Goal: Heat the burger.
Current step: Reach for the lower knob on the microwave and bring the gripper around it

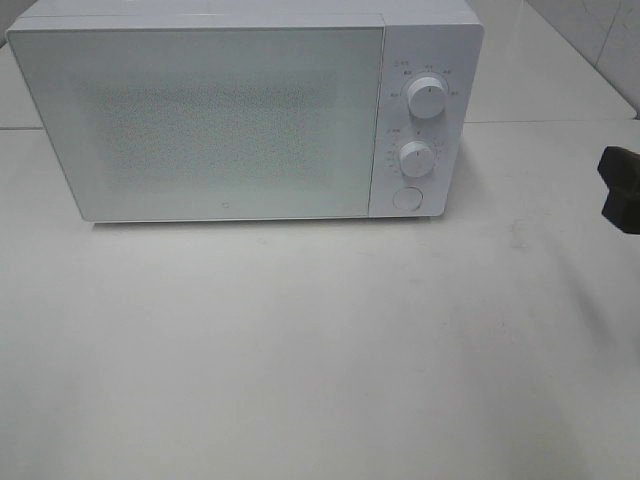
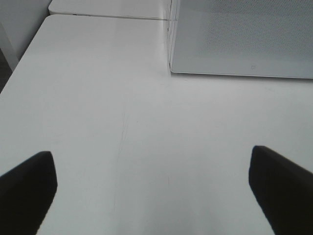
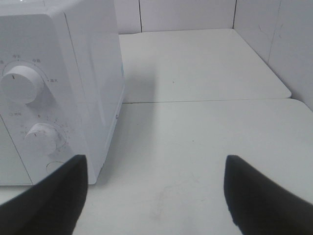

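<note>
Exterior high view showed a white microwave (image 1: pixel 230 120) at the back of a white table (image 1: pixel 300 350). Its door (image 1: pixel 200 120) was shut. The door was pale and frosted with a field of fine dots, so the inside could not be seen. A very small mark (image 1: pixel 222 212) sat low on the door, too small to read. On the right panel were an upper knob (image 1: pixel 427 100), a lower knob (image 1: pixel 416 157) and a round button (image 1: pixel 406 198) under them. Small printed signs ringed both knobs, but in no view were they sharp enough to read.

The table top was plain and matte, with a few faint scratches in the left wrist view. Behind it a second white table (image 3: pixel 195 63) joined it along a thin seam. Pale wall panels (image 3: pixel 186 14) closed the back and the right side.

The burger appeared in no view. Whether it lay inside the shut microwave could not be told.

The left gripper (image 2: pixel 154 191) hung above bare table in front of the microwave's left corner, its two dark fingers (image 2: pixel 27 191) spread wide with nothing between them. The right gripper (image 3: pixel 156 196) was just right of the microwave, near the knob side. Its fingers (image 3: pixel 264 196) were also spread apart and empty.
</note>
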### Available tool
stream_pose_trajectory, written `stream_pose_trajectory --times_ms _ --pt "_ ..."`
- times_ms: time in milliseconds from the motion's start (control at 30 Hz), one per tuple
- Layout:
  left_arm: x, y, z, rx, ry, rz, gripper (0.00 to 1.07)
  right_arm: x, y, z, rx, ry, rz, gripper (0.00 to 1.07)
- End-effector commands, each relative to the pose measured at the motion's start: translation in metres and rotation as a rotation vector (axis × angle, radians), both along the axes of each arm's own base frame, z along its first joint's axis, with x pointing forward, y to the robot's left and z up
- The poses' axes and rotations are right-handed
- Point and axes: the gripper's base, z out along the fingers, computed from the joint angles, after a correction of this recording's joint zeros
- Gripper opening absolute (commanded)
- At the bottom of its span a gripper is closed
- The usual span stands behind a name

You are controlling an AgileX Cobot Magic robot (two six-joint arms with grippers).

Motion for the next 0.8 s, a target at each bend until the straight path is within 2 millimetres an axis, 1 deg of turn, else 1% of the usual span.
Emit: stream_pose_trajectory --times_ms 33,67,167,200,233,267,300,367,400,433,467,533,600,633,667,700,733,767,800 --pt "-0.003 0.000 -0.001 -0.001 -0.023 -0.001 1.00 0.003 0.007 -0.007 -0.048 -0.018 0.009 0.75" --pt "-0.003 0.000 -0.001 -0.001 -0.023 -0.001 1.00 0.004 0.013 -0.012 -0.060 -0.010 0.010 0.75" --pt "-0.003 0.000 -0.001 -0.001 -0.023 -0.001 1.00 0.005 0.016 -0.015 -0.068 -0.010 0.013 0.75" --pt "-0.003 0.000 -0.001 -0.001 -0.023 -0.001 1.00 0.006 0.025 -0.018 -0.091 -0.017 0.032 0.75" --pt "-0.003 0.000 -0.001 -0.001 -0.023 -0.001 1.00 0.006 0.029 -0.021 -0.105 -0.018 0.040 0.75" --pt "-0.003 0.000 -0.001 -0.001 -0.023 -0.001 1.00 0.006 0.029 -0.021 -0.105 -0.018 0.040 0.75" --pt "-0.003 0.000 -0.001 -0.001 -0.023 -0.001 1.00 0.006 0.037 -0.025 -0.122 -0.022 0.048 0.75" --pt "-0.003 0.000 -0.001 -0.001 -0.023 -0.001 1.00 0.006 0.039 -0.026 -0.123 -0.025 0.041 0.75" --pt "-0.003 0.000 -0.001 -0.001 -0.023 -0.001 1.00 0.005 0.046 -0.030 -0.131 -0.033 0.030 0.75" --pt "-0.003 0.000 -0.001 -0.001 -0.023 -0.001 1.00 0.004 0.048 -0.030 -0.131 -0.044 0.021 0.75" --pt "-0.003 0.000 -0.001 -0.001 -0.023 -0.001 1.00 0.004 0.048 -0.030 -0.131 -0.044 0.021 0.75" --pt "-0.003 0.000 -0.001 -0.001 -0.023 -0.001 1.00 0.004 0.063 -0.037 -0.128 -0.028 -0.002 0.75" --pt "-0.003 0.000 -0.001 -0.001 -0.023 -0.001 1.00 0.005 0.067 -0.038 -0.131 -0.025 -0.007 0.75" --pt "-0.003 0.000 -0.001 -0.001 -0.023 -0.001 1.00 0.008 0.077 -0.038 -0.145 -0.029 0.001 0.75" --pt "-0.003 0.000 -0.001 -0.001 -0.023 -0.001 1.00 0.008 0.077 -0.038 -0.145 -0.029 0.001 0.75" --pt "-0.003 0.000 -0.001 -0.001 -0.023 -0.001 1.00 0.009 0.082 -0.039 -0.153 -0.027 0.007 0.75" --pt "-0.003 0.000 -0.001 -0.001 -0.023 -0.001 1.00 0.012 0.093 -0.039 -0.163 -0.031 0.019 0.75" --pt "-0.003 0.000 -0.001 -0.001 -0.023 -0.001 1.00 0.012 0.093 -0.039 -0.163 -0.031 0.019 0.75" --pt "-0.003 0.000 -0.001 -0.001 -0.023 -0.001 1.00 0.014 0.103 -0.040 -0.166 -0.038 0.024 0.75"
